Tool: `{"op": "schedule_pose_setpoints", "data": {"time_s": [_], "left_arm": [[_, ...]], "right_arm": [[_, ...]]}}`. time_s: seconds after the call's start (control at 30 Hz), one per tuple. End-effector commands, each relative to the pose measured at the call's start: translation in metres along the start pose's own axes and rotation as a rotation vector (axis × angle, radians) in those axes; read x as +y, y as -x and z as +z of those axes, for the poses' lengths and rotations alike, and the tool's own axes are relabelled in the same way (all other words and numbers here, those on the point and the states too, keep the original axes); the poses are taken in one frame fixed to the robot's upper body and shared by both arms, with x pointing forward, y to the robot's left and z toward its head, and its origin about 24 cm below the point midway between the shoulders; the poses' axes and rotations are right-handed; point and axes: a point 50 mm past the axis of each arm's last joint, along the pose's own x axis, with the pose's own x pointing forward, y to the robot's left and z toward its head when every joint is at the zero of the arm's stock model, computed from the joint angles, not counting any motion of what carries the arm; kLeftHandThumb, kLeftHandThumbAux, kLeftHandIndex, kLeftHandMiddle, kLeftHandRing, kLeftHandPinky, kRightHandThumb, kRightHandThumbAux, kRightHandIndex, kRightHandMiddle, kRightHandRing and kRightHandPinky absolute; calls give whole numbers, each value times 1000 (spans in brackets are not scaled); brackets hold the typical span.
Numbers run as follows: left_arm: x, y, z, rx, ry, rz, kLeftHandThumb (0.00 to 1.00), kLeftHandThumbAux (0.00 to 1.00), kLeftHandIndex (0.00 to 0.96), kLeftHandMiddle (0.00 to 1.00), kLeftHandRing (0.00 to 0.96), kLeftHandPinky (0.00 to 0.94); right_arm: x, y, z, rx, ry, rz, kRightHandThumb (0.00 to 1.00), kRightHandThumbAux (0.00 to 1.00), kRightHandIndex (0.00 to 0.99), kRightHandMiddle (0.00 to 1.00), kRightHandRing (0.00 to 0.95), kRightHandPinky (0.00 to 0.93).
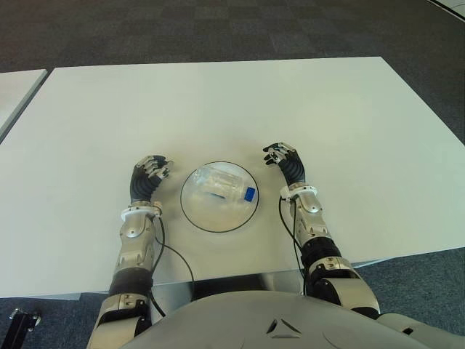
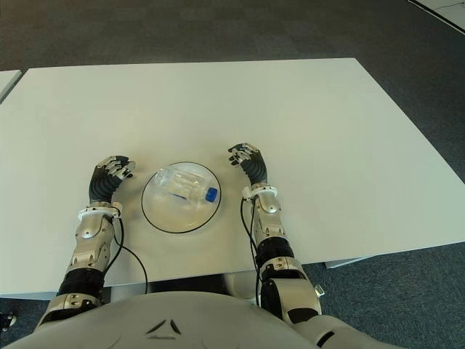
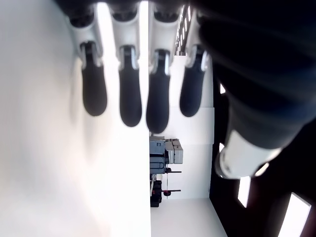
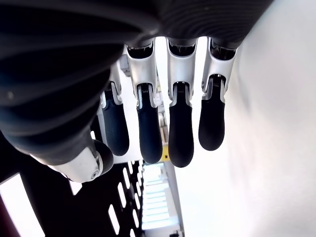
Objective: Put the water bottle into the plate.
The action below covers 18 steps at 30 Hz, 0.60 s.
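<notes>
A clear water bottle point(image 1: 224, 185) with a blue cap lies on its side inside the round white plate point(image 1: 195, 211) with a dark rim, near the front of the white table point(image 1: 218, 102). My left hand point(image 1: 149, 177) shows just left of the plate, fingers relaxed and holding nothing. To the right of the plate is my right hand point(image 1: 282, 158), likewise open and empty. Both wrist views show only straight fingers point(image 3: 131, 101) point(image 4: 180, 128) with nothing between them.
A second white table edge point(image 1: 14, 94) shows at the far left. Dark carpet lies beyond the table. Thin cables run along both forearms near the table's front edge.
</notes>
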Motion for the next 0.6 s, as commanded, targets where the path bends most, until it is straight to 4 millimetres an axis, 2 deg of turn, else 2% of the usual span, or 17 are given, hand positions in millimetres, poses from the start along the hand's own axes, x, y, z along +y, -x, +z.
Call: {"op": "schedule_pose_setpoints", "data": {"time_s": [0.03, 0.6], "left_arm": [[1, 4, -8, 39, 3, 20, 707, 714, 432, 580, 560, 544], [0, 4, -7, 33, 0, 4, 707, 713, 432, 580, 559, 549]], "right_arm": [[-4, 11, -18, 97, -5, -19, 837, 689, 436, 460, 511, 515], [-3, 12, -16, 86, -7, -18, 836, 691, 426, 464, 517, 523]]}}
